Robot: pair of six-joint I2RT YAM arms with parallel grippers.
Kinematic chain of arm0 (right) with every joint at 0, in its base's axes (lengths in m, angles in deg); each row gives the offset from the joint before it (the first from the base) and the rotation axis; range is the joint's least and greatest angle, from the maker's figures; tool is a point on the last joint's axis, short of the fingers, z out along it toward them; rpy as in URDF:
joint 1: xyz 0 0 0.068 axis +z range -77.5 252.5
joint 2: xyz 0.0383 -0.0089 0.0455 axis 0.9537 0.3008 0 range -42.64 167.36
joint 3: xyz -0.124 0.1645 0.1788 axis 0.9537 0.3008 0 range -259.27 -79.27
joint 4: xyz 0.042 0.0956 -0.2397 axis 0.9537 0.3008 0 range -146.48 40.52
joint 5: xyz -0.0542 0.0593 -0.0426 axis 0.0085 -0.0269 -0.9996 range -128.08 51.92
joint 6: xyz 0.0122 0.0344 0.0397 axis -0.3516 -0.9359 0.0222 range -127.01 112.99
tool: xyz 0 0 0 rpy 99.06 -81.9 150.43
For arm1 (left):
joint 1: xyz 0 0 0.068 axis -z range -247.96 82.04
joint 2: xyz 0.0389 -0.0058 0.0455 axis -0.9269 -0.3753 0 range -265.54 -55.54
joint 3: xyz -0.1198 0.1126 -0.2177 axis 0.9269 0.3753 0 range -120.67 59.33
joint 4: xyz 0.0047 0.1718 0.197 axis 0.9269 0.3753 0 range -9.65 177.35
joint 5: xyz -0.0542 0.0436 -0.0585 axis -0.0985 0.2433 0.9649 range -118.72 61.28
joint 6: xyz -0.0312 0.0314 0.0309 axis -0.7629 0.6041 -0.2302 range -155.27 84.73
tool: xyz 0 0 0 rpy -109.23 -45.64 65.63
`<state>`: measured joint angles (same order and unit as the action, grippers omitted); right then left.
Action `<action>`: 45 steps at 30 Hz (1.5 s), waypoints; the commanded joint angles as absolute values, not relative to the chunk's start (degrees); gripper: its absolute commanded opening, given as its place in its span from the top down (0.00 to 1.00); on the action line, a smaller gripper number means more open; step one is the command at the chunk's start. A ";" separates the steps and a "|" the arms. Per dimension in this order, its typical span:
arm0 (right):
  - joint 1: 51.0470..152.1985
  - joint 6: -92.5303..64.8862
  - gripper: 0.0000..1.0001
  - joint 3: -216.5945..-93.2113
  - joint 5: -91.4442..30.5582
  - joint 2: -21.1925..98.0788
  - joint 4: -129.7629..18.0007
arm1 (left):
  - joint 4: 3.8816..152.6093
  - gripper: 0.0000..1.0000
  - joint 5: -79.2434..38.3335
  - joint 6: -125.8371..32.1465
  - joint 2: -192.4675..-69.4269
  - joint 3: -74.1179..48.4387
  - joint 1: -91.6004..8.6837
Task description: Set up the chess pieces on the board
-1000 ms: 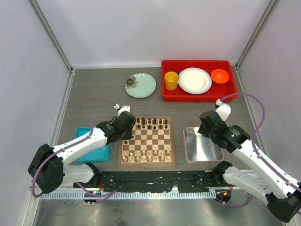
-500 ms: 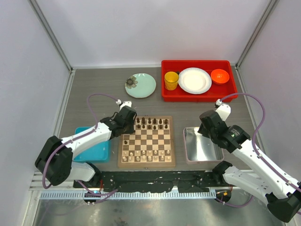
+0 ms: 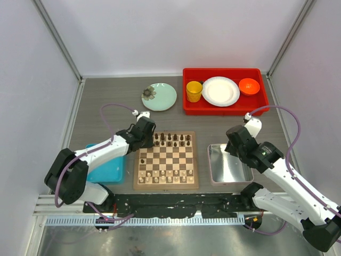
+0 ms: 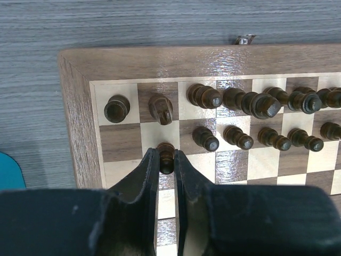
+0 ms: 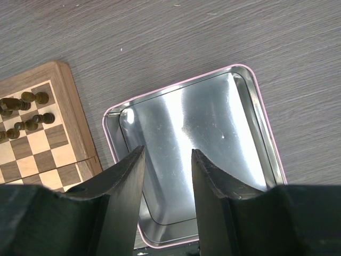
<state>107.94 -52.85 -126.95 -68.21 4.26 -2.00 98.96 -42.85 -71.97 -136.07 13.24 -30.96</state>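
One board [image 3: 165, 184]: dark chess pieces [image 3: 170, 140] at far side, pale chess pieces [image 3: 165, 174] at near side. Left gripper [image 4: 165, 159] clenched on one dark pawn [image 4: 166, 151] near far-left corner. Right gripper [image 5: 168, 151] released, empty, above one metal tray [image 5: 213, 128].

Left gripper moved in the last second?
Yes. In the top view the left gripper, shut on a dark piece, slid away from the bases, toward the far-left corner of the board.

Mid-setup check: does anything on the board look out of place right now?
Yes. On the board, a lone dark piece sits in the left edge column, far from its rows. The dark pawn row's corner square is empty, beside the pawn in the left gripper.
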 commanded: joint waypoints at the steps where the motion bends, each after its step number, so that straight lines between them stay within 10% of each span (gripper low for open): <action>1: 107.74 -52.45 0.55 -129.28 -70.60 4.30 -1.90 | 96.61 0.88 -44.18 -70.69 -136.93 10.73 -31.22; 45: 107.83 -52.45 0.55 -128.58 -70.08 4.38 -2.51 | 108.29 0.58 -49.90 -73.84 -123.93 11.68 -31.22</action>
